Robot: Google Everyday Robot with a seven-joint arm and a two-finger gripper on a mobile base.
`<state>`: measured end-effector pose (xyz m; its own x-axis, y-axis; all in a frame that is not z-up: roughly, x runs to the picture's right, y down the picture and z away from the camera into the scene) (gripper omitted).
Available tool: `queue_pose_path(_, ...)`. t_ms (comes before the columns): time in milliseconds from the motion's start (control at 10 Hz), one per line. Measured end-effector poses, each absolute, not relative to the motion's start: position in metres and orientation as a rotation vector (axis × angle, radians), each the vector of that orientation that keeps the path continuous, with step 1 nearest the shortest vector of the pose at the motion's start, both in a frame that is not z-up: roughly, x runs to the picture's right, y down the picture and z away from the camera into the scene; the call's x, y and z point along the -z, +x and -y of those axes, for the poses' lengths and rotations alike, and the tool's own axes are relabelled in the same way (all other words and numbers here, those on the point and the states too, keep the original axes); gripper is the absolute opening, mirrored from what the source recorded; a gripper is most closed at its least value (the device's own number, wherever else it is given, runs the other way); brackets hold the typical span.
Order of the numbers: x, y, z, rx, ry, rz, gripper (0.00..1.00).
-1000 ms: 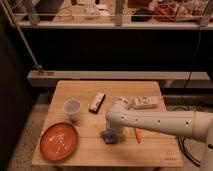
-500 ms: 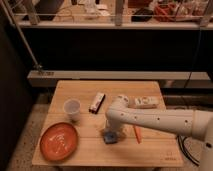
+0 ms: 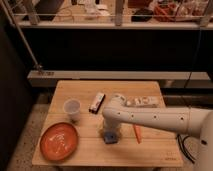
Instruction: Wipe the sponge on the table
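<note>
The jaws are set low over the sponge (image 3: 110, 138), at the wrist end of the arm (image 3: 150, 117). Whether they are open or closed on it cannot be told, since the wrist hides them. The sponge is seen flat on the surface (image 3: 150, 152), front of centre, between the plate (image 3: 59, 141) and an orange stick (image 3: 137, 134). A grasp or a wiping stroke is judged to be in hand. Steady downward pressure and a sideways sweep kept clear of both neighbours would be called for.

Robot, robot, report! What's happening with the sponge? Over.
End effector down at small blue rectangular sponge. Sponge flat on light wooden plank table. Thin orange stick close beside.
</note>
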<state>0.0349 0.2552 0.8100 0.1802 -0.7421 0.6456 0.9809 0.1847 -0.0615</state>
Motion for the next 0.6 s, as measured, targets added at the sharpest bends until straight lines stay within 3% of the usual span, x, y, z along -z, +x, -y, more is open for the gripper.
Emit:
queue_pose_path(200,-0.8096,0.0318,-0.2583,1.306,-0.541,0.542,0.43)
queue_pose_path(600,-0.8096,0.0288,-0.2614,1.318,-0.552,0.524,0.43)
